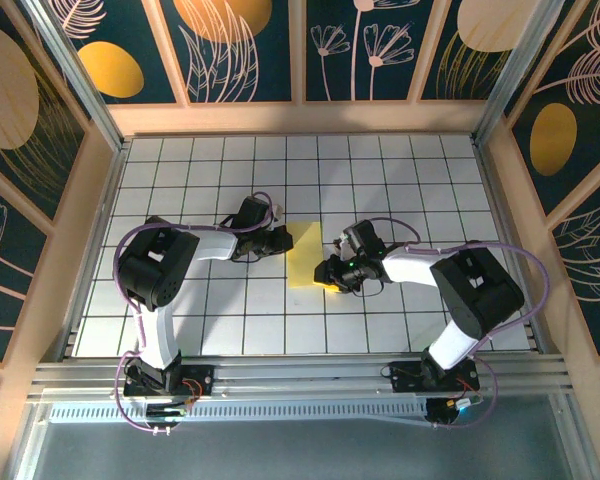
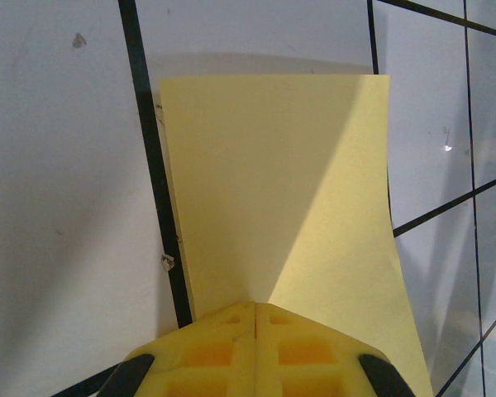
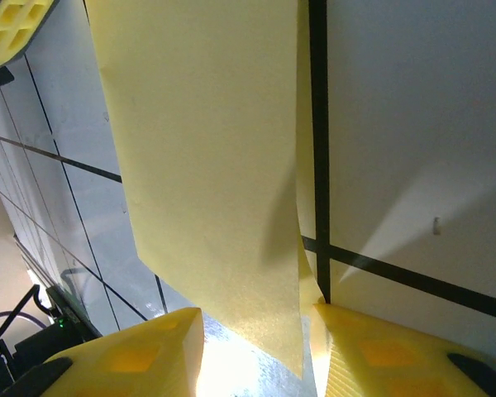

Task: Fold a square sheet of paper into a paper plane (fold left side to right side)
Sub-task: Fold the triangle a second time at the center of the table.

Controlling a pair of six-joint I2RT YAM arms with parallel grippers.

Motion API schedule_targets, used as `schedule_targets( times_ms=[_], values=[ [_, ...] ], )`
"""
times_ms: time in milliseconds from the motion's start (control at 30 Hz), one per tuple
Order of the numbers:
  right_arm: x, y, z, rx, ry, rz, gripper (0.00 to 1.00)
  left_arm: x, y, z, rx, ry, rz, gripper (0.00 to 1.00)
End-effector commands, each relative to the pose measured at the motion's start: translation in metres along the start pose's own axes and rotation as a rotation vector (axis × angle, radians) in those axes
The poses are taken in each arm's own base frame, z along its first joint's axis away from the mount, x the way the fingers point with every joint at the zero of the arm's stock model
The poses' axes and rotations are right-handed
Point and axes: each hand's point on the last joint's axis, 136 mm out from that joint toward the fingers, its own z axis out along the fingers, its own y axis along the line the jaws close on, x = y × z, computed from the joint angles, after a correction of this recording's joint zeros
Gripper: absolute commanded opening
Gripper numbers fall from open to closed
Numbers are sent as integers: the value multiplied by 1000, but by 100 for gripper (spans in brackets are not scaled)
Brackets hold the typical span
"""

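Top external view puts the yellow sheet of paper at the centre of the frame, folded into a tall narrow strip on the white gridded table. The left gripper meets the strip's left edge. The right gripper sits at its lower right corner.

From the left wrist, the sheet spreads from bottom centre almost to the top of the frame, and its right edge is curved. The left fingers are pressed together with no gap, their tips on the sheet's near edge. Whether a layer is pinched between them I cannot tell.

From the right wrist, the sheet runs down from the top of the frame. Its lower corner drops into the gap between the right fingers, which stand well apart. The finger at lower right just touches the paper's edge.
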Motion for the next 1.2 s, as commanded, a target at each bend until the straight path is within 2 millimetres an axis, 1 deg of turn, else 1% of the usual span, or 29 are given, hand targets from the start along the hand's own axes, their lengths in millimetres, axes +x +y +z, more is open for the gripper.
schedule_targets(
  times_ms=[0, 133, 433, 633, 900, 933, 1167],
  values=[
    [-5, 2, -2, -1, -19, 2, 39, 12, 14, 5, -39, 50, -7, 2],
    [-12, 6, -9, 0, -33, -14, 39, 11, 14, 5, -38, 49, -6, 2],
    [-13, 11, -15, 4, -21, -29, 39, 12, 14, 6, -40, 52, -5, 2],
    [-16, 9, -9, -39, -33, -7, 39, 11, 13, 5, -37, 49, -3, 2],
    [-31, 21, 2, -99, -35, -32, 38, 11, 10, 5, -25, 51, 0, 2],
    [-41, 18, -2, -104, -55, -21, 38, 11, 10, 5, -24, 49, 1, 2],
    [-79, 25, -3, -157, -99, -30, 37, 10, 8, 4, -16, 46, 5, 2]
  ],
)
